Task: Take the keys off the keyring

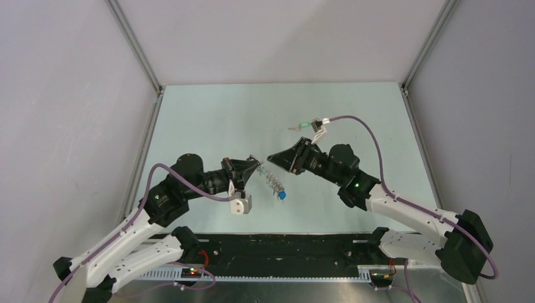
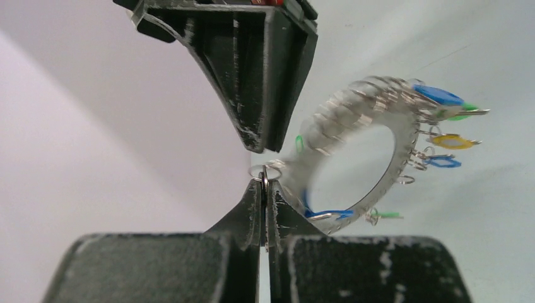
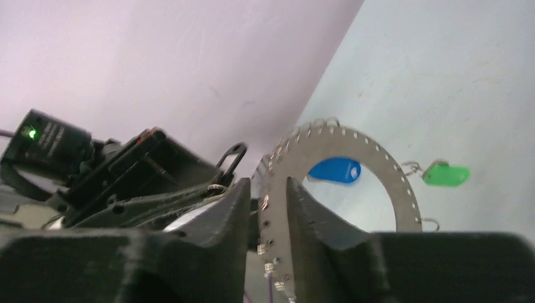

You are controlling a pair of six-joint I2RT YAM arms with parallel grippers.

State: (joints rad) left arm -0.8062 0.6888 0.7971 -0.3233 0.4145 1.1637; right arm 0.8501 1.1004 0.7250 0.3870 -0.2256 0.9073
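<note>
The job looks barely begun: one green key [image 1: 305, 125] lies loose on the counter [image 1: 208, 120], well apart from the rest and near the right arm, so it appears to be already off. The keyring [image 2: 407, 158], a flat band pierced with holes, hangs in the air between the two arms, above the counter. It carries most of the keys [image 2: 451, 141] on little rings along its rim; blue, yellow and green heads show in the left wrist view. The left pincer [image 2: 262, 189] is pressed together on the keyring, pinching a small wire loop [image 2: 264, 172] at its rim. The right pincer [image 3: 268, 202] stands narrowly parted and empty, a little short of the band. Judging by the crowded rim, nearly every key is yet to come off
</note>
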